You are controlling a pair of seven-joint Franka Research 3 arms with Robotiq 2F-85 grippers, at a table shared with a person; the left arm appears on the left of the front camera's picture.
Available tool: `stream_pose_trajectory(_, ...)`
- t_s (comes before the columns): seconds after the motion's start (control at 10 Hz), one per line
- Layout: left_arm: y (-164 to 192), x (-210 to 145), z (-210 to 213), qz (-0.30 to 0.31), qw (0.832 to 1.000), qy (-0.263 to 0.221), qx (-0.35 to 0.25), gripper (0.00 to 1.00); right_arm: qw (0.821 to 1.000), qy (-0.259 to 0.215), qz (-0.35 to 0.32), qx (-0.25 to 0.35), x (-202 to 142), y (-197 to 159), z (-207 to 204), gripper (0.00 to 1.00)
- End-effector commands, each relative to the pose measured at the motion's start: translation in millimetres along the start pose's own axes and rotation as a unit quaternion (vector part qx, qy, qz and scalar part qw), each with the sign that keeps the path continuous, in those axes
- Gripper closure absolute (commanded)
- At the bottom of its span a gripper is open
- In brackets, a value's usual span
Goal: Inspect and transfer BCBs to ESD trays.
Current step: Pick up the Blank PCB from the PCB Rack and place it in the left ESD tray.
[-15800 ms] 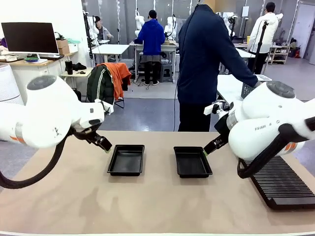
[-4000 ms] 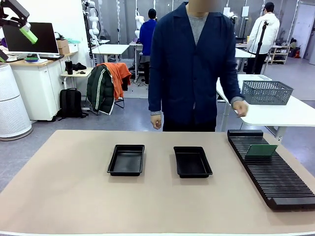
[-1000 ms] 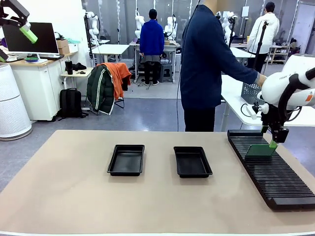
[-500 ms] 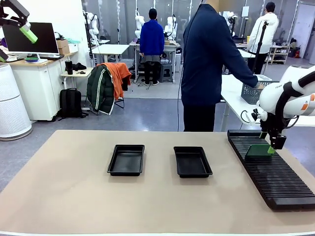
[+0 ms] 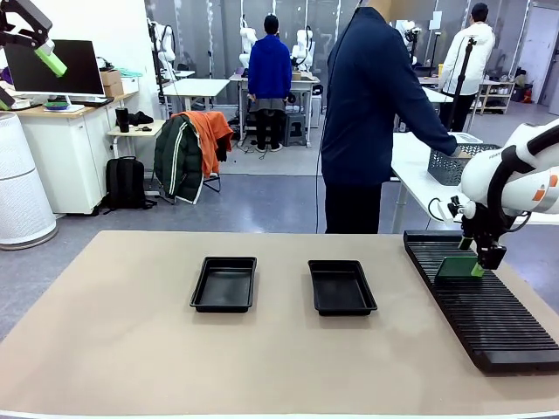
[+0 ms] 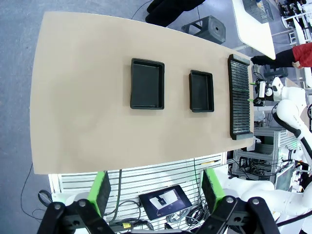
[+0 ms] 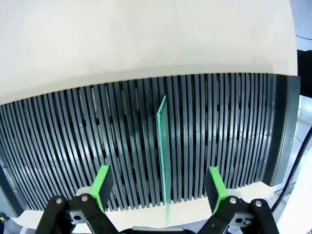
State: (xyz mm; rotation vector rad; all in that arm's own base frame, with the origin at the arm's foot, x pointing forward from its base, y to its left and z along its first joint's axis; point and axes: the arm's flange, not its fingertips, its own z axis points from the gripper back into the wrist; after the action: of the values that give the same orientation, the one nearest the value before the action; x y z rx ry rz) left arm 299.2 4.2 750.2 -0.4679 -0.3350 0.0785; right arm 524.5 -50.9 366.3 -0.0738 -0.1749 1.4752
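Along the right edge of the tan table (image 5: 131,349): a long black ribbed rack (image 5: 489,319), slots running crosswise, far end at the far right corner. Beyond the far edge: a person in a dark navy jacket (image 5: 367,105), turned toward a white side table (image 5: 406,170) bearing a grey wire-mesh basket (image 5: 447,166). Farther back on the left: a dark monitor (image 5: 79,70) on a desk, a white cylindrical unit (image 5: 22,188) and a black backpack (image 5: 127,185) on the floor, an orange jacket (image 5: 210,131) draped over a chair. At the back: one person in blue (image 5: 268,65), another in white (image 5: 476,52).
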Motion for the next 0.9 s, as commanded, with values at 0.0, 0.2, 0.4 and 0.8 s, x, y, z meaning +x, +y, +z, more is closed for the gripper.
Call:
stream_pose_trajectory(0.0, 0.6, 0.2, -0.3, 0.001, 1.000, -0.001, 0.000, 0.00, 1.000, -0.002, 0.011, -0.008, -2.3, 3.5, -6.1, 0.00)
stream_pose_trajectory(0.2, 0.6, 0.2, -0.3, 0.001, 1.000, -0.001, 0.000, 0.00, 1.000, 0.000, 0.000, 0.000, 0.0, 0.0, 0.0, 0.00)
stream_pose_trajectory(0.4, 0.6, 0.2, -0.3, 0.001, 1.000, -0.001, 0.000, 0.00, 1.000, 0.000, 0.000, 0.000, 0.0, 0.0, 0.0, 0.00)
stream_pose_trajectory(0.8, 0.6, 0.2, -0.3, 0.001, 1.000, -0.001, 0.000, 0.00, 1.000, 0.006, 0.006, 0.000, 0.8, -1.5, 1.8, 0.03)
